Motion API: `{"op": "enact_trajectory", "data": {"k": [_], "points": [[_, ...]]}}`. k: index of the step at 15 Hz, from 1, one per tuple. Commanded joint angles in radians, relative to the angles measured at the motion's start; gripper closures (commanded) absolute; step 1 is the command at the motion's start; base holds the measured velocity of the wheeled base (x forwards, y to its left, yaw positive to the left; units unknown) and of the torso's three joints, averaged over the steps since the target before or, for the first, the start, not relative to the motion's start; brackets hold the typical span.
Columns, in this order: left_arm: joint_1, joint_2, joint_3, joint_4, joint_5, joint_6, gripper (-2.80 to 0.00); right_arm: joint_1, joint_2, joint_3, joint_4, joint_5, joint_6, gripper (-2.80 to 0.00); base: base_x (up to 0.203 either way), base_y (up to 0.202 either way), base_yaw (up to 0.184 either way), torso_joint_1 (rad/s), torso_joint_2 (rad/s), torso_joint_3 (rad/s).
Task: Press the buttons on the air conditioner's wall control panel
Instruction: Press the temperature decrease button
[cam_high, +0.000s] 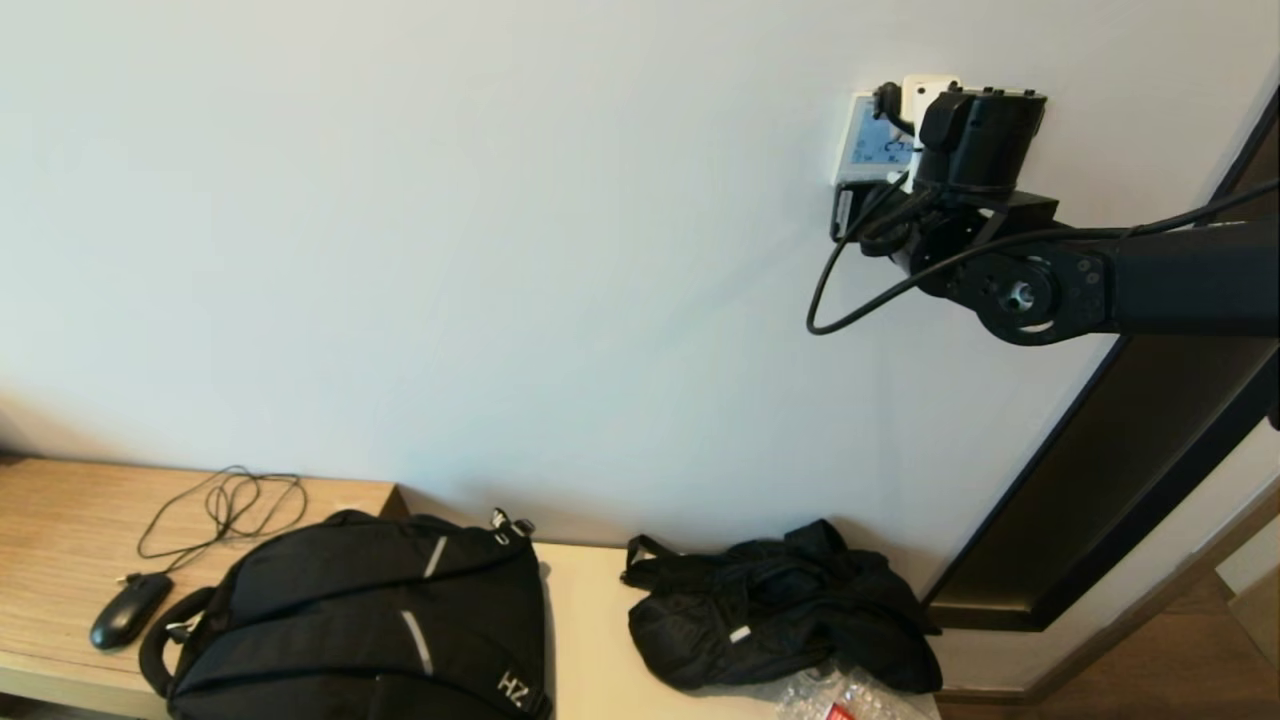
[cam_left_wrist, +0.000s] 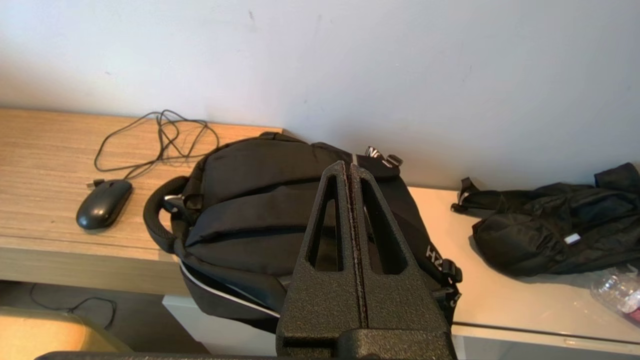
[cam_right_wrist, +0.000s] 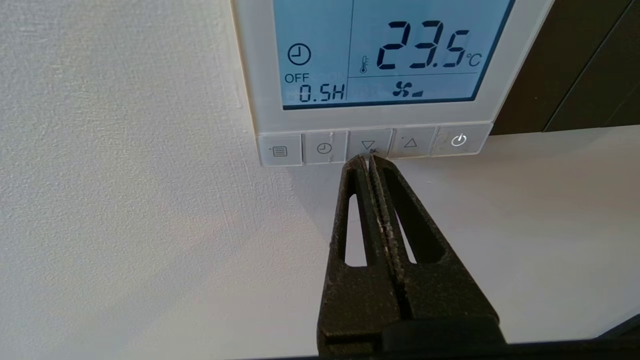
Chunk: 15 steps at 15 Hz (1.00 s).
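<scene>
Right wrist view puts us right at the wall: the right claw (cam_right_wrist: 369, 159), fingers pressed together into one blunt tip, sits at the lower edge of the down-arrow button (cam_right_wrist: 368, 145), middle of the row of buttons (cam_right_wrist: 370, 146) under the lit screen. The air conditioner's wall control panel (cam_right_wrist: 377, 65) reads 23.5 degrees, timer at 0.5H.

Here's the worry, as I judge it: the tip looks low on that button, so a push could slide off onto the bare wall (cam_right_wrist: 125, 200) and register nothing. Drift sideways and it catches the clock button (cam_right_wrist: 324, 148) or the up-arrow button (cam_right_wrist: 410, 143) instead. Too hard a push could strain the plastic.

From the head view, the arm's dangling cable (cam_high: 850, 270) hangs beside the panel and might snag.

Left claw (cam_left_wrist: 348, 167), also closed tight and empty, hovers idle above the backpack (cam_left_wrist: 280, 215) on the tabletop (cam_left_wrist: 45, 165).
</scene>
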Motion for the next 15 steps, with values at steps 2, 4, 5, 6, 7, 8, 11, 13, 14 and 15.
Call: {"op": "enact_trajectory", "data": {"k": [2, 4, 5, 6, 7, 8, 11, 13, 14, 15], "points": [[0.0, 0.0, 0.001, 0.0, 0.001, -0.001, 0.0, 0.0, 0.017, -0.021, -0.001, -0.002, -0.001, 0.0, 0.0, 0.0, 0.0, 0.0, 0.0, 0.0], [0.0, 0.0, 0.001, 0.0, 0.001, 0.0, 0.0, 0.0, 0.015, -0.021, -0.001, -0.002, -0.001, 0.0, 0.0, 0.0, 0.0, 0.0, 0.0, 0.0], [0.0, 0.0, -0.001, 0.0, 0.001, -0.001, 0.0, 0.0, 0.012, -0.018, -0.001, -0.002, -0.001, 0.0, 0.0, 0.0, 0.0, 0.0, 0.0, 0.0], [0.0, 0.0, 0.0, 0.0, 0.001, -0.001, 0.0, 0.001, 0.006, -0.012, -0.003, -0.002, 0.0, 0.0, 0.0, 0.0, 0.0, 0.0, 0.0, 0.0], [0.0, 0.0, 0.001, 0.0, 0.001, -0.001, 0.0, 0.003, 0.003, -0.005, -0.004, -0.002, 0.0, 0.0, 0.0, 0.0, 0.0, 0.0, 0.0, 0.0], [0.0, 0.0, 0.001, 0.0, 0.001, -0.001, 0.0, 0.004, -0.005, -0.001, -0.004, -0.003, 0.001, 0.0, 0.0, 0.0, 0.0, 0.0, 0.0, 0.0], [0.0, 0.0, 0.001, 0.0, 0.001, -0.001, 0.0, 0.0, -0.009, 0.011, -0.006, -0.002, 0.001, 0.0, 0.0, 0.0, 0.0, 0.0, 0.0, 0.0], [0.0, 0.0, -0.001, 0.0, 0.001, 0.001, 0.0, 0.0, -0.009, 0.017, -0.01, -0.002, 0.001, 0.0, 0.0, 0.0, 0.0, 0.0, 0.0, 0.0], [0.0, 0.0, 0.001, 0.0, 0.001, 0.0, 0.0, 0.0, -0.008, 0.021, -0.012, -0.002, 0.001, 0.0, 0.0, 0.0, 0.0, 0.0, 0.0, 0.0], [0.0, 0.0, -0.001, 0.0, 0.001, -0.001, 0.0, 0.0, -0.008, 0.021, -0.012, -0.003, 0.001, 0.0, 0.0, 0.0, 0.0, 0.0, 0.0, 0.0]]}}
